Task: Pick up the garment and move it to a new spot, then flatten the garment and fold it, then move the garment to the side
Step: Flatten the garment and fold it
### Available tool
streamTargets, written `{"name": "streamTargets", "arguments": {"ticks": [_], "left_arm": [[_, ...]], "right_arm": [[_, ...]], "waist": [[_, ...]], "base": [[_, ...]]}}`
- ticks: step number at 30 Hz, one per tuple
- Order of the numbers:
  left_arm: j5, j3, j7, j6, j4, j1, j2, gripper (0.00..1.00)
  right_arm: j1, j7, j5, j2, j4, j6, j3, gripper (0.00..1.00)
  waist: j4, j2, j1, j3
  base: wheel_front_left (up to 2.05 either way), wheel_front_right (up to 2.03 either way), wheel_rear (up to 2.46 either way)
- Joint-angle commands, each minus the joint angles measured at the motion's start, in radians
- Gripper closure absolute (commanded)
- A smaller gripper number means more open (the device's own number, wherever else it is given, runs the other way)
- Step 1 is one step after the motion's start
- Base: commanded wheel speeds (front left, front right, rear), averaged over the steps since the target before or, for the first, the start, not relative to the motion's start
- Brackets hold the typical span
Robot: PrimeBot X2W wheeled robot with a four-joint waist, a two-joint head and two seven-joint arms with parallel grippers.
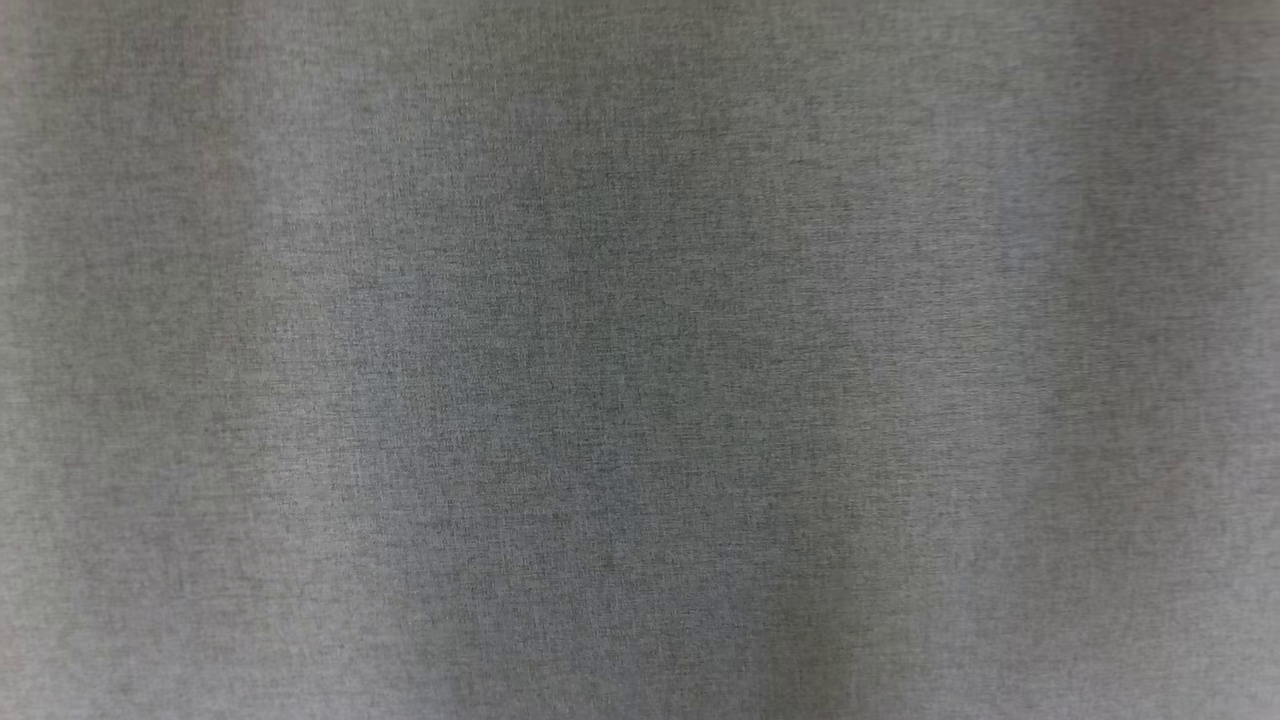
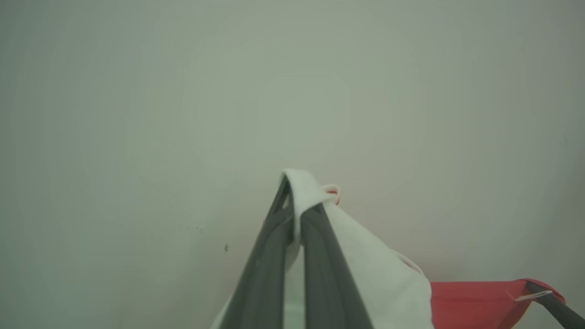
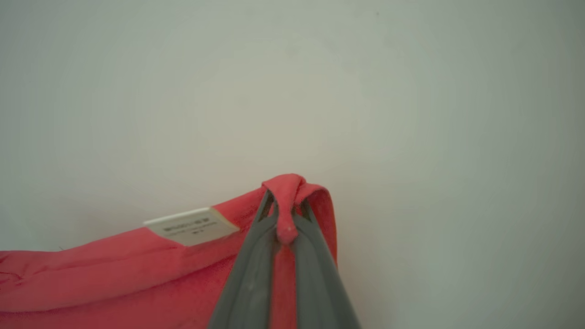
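two grips on one garment [image 3: 114,274], red with a white part. right gripper [image 3: 285,212]: jaws pressed together on a bunched red edge, cloth poking up past the tips, just beside the label [image 3: 192,227]. left gripper [image 2: 298,201]: jaws likewise tight, pinching a fold of the white part with a bit of red trim at the tip. it sits well apart from the label, which in the left wrist view is a thin white sliver far along the red edge, next to what i take for the right gripper's finger. the red edge runs away from the label in a fairly straight line, with little sag. behind it a plain pale surface [image 2: 183,91]; wall or tabletop, cannot tell. head view: blurred grey weave [image 1: 640,360] close to the lens; cannot tell whether it belongs to the garment. judgement on progress: pick-up looks done, garment raised and spread between both arms, so likely in the carry or at the start of flattening. no laid-out cloth and no fold line to be seen. setting down, flattening, folding and the move to the side all seem left. watch: both pinches are small, and an edge could slip from either.
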Motion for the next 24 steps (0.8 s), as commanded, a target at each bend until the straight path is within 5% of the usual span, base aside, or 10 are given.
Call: {"name": "streamTargets", "arguments": {"ticks": [1,15,24], "left_arm": [[-0.002,-0.001,-0.015,-0.006,0.013,-0.017,0.001,1.00],[-0.032,-0.015,-0.085,-0.042,0.117,0.071,0.002,1.00],[-0.129,-0.044,-0.118,-0.047,-0.010,0.388,0.014,1.00]], "right_arm": [[-0.019,-0.008,-0.006,-0.002,0.005,-0.003,0.006,1.00],[0.070,-0.050,0.020,0.005,0.015,-0.003,0.036,1.00],[0.389,-0.055,0.161,0.011,-0.141,-0.003,0.097,1.00]], "waist": [[0.005,-0.0003,-0.0003,0.013],[-0.003,-0.0003,-0.0003,-0.023],[-0.018,-0.0003,-0.0003,-0.196]], "base": [[0.00,0.00,0.00],[0.00,0.00,0.00],[0.00,0.00,0.00]]}}
